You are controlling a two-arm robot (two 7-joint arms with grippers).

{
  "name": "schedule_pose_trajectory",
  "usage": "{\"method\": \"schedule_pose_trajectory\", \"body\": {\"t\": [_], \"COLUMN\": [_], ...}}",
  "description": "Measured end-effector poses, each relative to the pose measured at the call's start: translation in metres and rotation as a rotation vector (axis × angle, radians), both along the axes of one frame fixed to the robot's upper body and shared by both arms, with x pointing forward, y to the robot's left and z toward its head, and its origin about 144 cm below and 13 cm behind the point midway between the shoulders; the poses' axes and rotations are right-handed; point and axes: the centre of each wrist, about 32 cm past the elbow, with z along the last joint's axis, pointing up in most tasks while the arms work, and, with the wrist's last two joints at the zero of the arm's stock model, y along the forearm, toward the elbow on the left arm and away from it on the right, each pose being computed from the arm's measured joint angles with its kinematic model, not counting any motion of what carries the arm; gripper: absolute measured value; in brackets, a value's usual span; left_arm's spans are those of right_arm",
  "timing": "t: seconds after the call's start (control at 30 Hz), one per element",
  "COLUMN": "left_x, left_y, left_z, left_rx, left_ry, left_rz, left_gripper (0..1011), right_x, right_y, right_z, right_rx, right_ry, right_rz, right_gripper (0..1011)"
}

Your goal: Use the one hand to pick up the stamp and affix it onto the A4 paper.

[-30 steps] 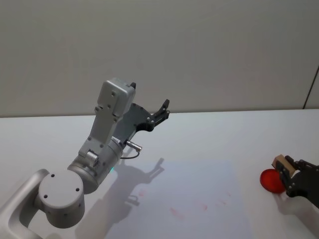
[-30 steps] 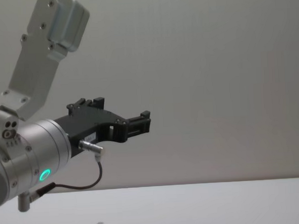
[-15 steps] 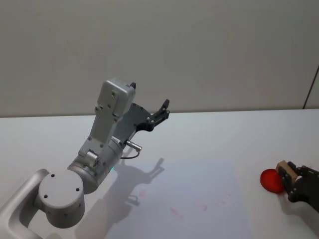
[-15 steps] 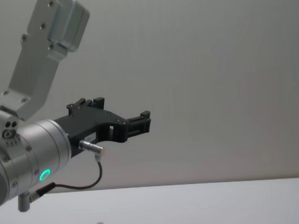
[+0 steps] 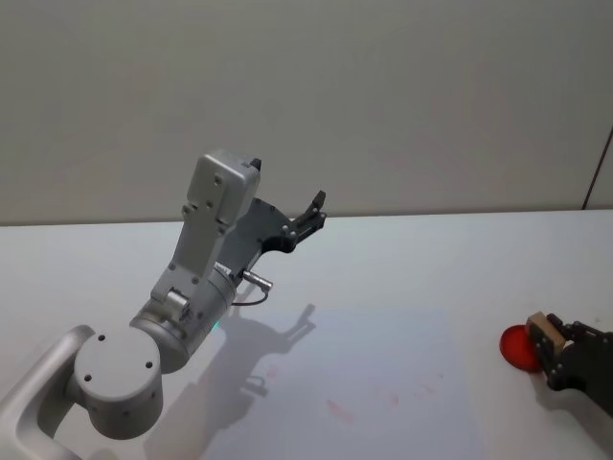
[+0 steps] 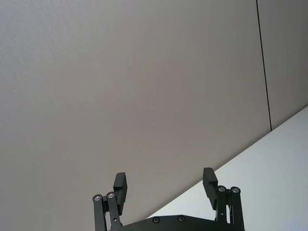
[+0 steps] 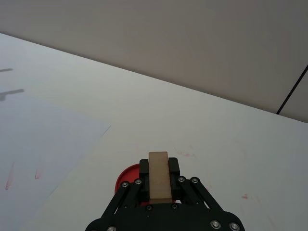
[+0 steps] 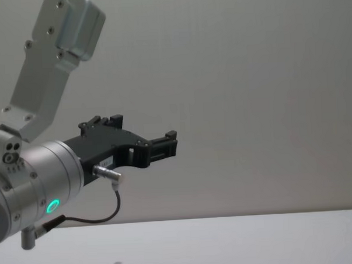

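Looking down from the head view, the right gripper [image 5: 554, 347] sits at the table's right side, closed on the small tan wooden block stamp [image 5: 542, 331], just beside the round red ink pad [image 5: 517, 347]. The pale A4 paper sheet [image 5: 383, 383] lies flat in the middle of the white table [image 5: 431, 259], well to the left of the stamp, already carrying faint red marks. The left gripper [image 5: 308, 217] is raised high above the table's rear left, parked, fingers spread apart.

In the left wrist view, the left gripper [image 6: 166, 185] shows its two black fingers held wide with nothing between them, pointing at the grey wall.

In the right wrist view, the wooden stamp [image 7: 159, 175] stands between the right gripper's jaws, clamped on its long flat sides, with the red pad [image 7: 129, 177] partly beneath and to the left. The block looks rigid, light and not fragile; its smooth faces could slip, so a hold on the broad sides, as here, seems the sound one. The paper's near corner [image 7: 98, 127] lies a little way off; the sheet is thin and could slide or lift under a sticky stamp. The table between pad and paper is bare, giving open room for a sideways carry.

In the chest view, the left gripper [image 8: 165, 143] hangs in mid-air before the wall, clear of the working path.
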Motion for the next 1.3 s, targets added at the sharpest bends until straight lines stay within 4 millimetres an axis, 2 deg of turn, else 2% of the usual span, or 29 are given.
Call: {"method": "schedule_pose_trajectory", "body": {"t": [0.8, 1.3], "left_x": [0.0000, 0.0000], "left_y": [0.0000, 0.0000], "left_z": [0.0000, 0.0000], "left_rx": [0.000, 0.000], "left_ry": [0.000, 0.000], "left_rz": [0.000, 0.000], "left_gripper": [1001, 1001], "right_x": [0.0020, 0.0027], "right_y": [0.0043, 0.0088], "right_z": [-0.0066, -0.0035], "right_rx": [0.000, 0.050], "right_ry": [0.012, -0.009], "right_rz": [0.001, 0.004], "right_gripper": [233, 708]}}
